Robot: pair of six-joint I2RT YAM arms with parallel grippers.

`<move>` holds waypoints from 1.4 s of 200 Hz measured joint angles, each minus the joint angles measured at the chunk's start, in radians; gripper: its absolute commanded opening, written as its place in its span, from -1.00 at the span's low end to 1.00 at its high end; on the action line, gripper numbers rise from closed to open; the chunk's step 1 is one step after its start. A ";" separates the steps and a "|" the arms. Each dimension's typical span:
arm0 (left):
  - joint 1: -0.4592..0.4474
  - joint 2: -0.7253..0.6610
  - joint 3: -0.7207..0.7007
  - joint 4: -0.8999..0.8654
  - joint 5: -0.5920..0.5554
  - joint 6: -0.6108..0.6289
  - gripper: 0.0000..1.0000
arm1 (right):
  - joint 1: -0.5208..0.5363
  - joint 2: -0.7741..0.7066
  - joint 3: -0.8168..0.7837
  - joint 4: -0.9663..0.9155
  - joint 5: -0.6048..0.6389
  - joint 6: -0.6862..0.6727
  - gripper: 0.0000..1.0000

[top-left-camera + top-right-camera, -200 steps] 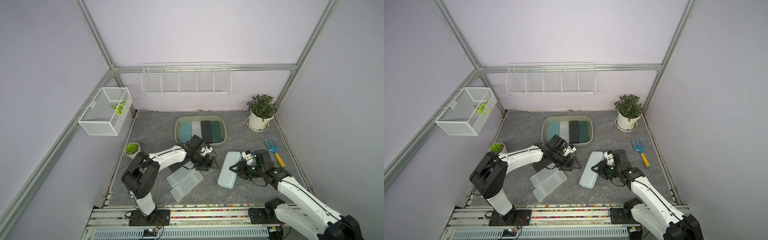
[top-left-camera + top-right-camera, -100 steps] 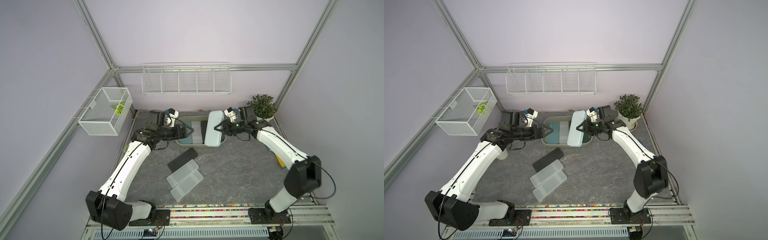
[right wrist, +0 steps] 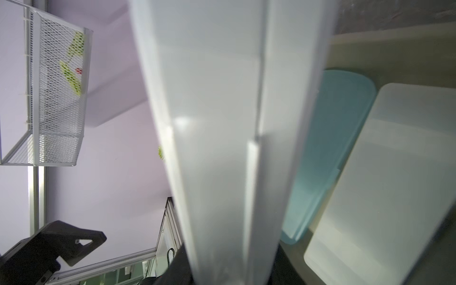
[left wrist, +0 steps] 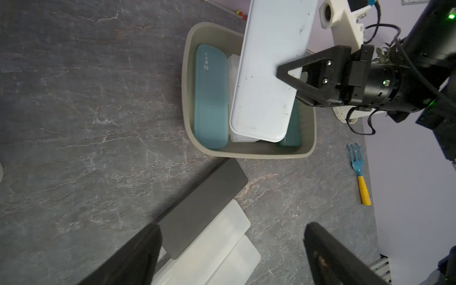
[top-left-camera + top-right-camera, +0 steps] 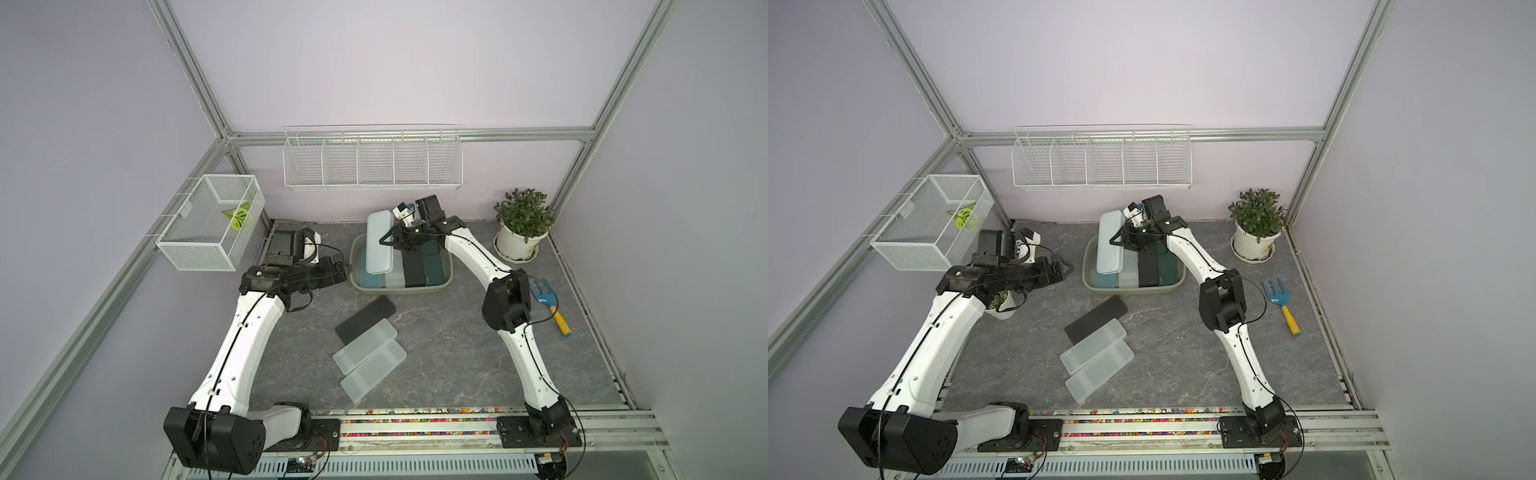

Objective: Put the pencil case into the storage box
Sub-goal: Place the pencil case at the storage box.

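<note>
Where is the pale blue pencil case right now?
In both top views the right gripper holds the pale blue pencil case over the storage box, near the back wall.

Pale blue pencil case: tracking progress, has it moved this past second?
Yes, the pencil case moved from in front of the storage box to over it.

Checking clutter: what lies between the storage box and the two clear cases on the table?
A black pencil case lies flat there; both top views show it.
</note>
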 measured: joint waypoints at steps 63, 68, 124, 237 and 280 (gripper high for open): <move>0.018 -0.005 -0.042 -0.013 -0.012 0.011 0.88 | 0.029 0.142 0.054 0.021 -0.017 0.114 -0.50; 0.019 -0.005 -0.043 -0.013 -0.012 0.012 0.88 | 0.031 0.149 0.054 0.021 -0.017 0.120 -0.50; 0.032 -0.005 -0.044 -0.013 -0.016 0.029 0.88 | 0.041 0.190 0.065 0.060 -0.019 0.179 -0.10; 0.040 -0.005 -0.045 -0.024 -0.040 0.057 0.87 | 0.061 0.181 0.093 -0.043 0.064 0.139 0.77; 0.040 0.002 -0.045 -0.024 -0.060 0.076 0.83 | 0.061 0.093 0.093 -0.187 0.171 0.060 0.95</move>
